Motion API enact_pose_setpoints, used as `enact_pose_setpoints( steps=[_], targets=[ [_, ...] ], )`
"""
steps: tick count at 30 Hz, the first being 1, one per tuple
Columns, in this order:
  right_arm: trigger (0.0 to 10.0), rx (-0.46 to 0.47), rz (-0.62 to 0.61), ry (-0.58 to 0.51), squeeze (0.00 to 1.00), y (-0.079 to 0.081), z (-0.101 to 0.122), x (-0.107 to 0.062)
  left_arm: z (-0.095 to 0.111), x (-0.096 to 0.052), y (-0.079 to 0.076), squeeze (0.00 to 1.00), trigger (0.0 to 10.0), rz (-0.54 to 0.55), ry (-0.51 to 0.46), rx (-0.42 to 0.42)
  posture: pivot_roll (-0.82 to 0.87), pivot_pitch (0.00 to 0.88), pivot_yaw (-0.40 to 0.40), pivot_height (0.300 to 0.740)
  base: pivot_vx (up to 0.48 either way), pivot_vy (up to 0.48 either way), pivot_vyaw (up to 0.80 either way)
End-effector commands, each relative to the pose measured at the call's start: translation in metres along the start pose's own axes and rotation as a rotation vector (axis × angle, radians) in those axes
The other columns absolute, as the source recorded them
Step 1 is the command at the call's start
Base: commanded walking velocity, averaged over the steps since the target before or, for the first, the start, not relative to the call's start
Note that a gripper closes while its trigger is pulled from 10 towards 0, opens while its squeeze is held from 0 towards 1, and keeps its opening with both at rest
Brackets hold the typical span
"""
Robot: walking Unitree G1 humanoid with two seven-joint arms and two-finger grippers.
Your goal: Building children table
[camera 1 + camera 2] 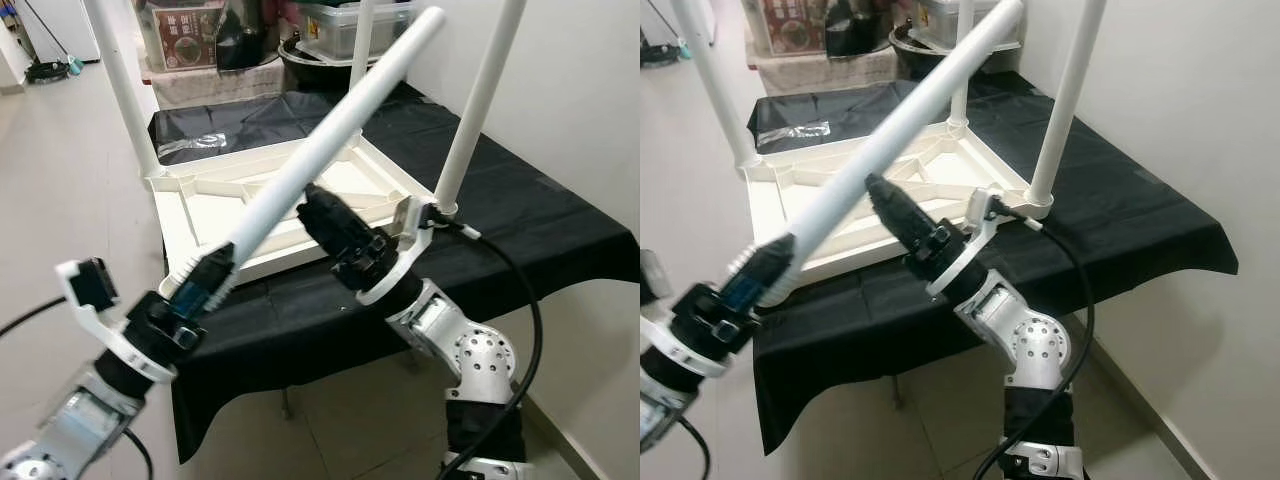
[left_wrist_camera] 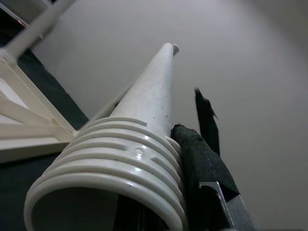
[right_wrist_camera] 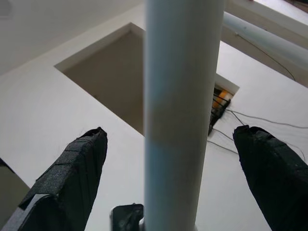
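Note:
The white children's table top [image 1: 205,215] lies upside down on a black-draped table [image 1: 520,220]. Three white legs stand up from its corners: back left [image 1: 120,80], back right [image 1: 362,45] and front right [image 1: 480,100]. My left gripper [image 1: 212,270] is shut on the threaded end [image 2: 120,159] of a loose fourth leg [image 1: 330,140], which slants up to the right over the table top. My right gripper [image 3: 171,131] is open just beneath this leg's middle, with one finger [image 3: 72,168] on each side and not touching it.
Boxes [image 1: 190,35], a clear bin [image 1: 350,25] and a dark bowl crowd the space behind the table. A plastic bag [image 1: 200,143] lies on the cloth behind the table top. A wall runs along the right. Bare floor [image 1: 70,170] spreads to the left.

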State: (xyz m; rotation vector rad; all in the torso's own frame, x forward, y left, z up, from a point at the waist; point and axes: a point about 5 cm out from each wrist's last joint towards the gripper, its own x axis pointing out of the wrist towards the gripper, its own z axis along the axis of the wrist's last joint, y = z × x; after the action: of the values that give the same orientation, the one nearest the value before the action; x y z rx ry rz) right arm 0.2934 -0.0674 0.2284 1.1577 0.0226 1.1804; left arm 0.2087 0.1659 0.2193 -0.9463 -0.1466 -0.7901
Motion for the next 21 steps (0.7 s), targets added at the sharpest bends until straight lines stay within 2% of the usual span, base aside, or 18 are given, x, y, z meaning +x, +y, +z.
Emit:
enact_pose_setpoints(
  steps=[1, 10, 21],
  targets=[
    [10.0, 0.016, 0.000, 0.014, 0.00, 0.001, -0.006, 0.001, -0.007, 0.002, -0.006, 0.00, 10.0, -0.024, 0.010, -0.010, 0.02, 0.104, -0.014, 0.740, 0.000, 0.000, 0.00],
    [10.0, 0.005, -0.020, 0.035, 0.00, -0.001, -0.007, 0.004, -0.019, 0.005, -0.009, 0.00, 10.0, -0.035, 0.040, -0.054, 0.02, 0.103, -0.012, 0.740, 0.000, 0.000, 0.00],
    [10.0, -0.030, -0.106, -0.009, 0.00, -0.011, 0.004, 0.007, -0.028, -0.007, -0.009, 0.00, 10.0, 0.005, 0.059, -0.090, 0.02, 0.100, -0.012, 0.740, 0.000, 0.000, 0.00]
  ],
)
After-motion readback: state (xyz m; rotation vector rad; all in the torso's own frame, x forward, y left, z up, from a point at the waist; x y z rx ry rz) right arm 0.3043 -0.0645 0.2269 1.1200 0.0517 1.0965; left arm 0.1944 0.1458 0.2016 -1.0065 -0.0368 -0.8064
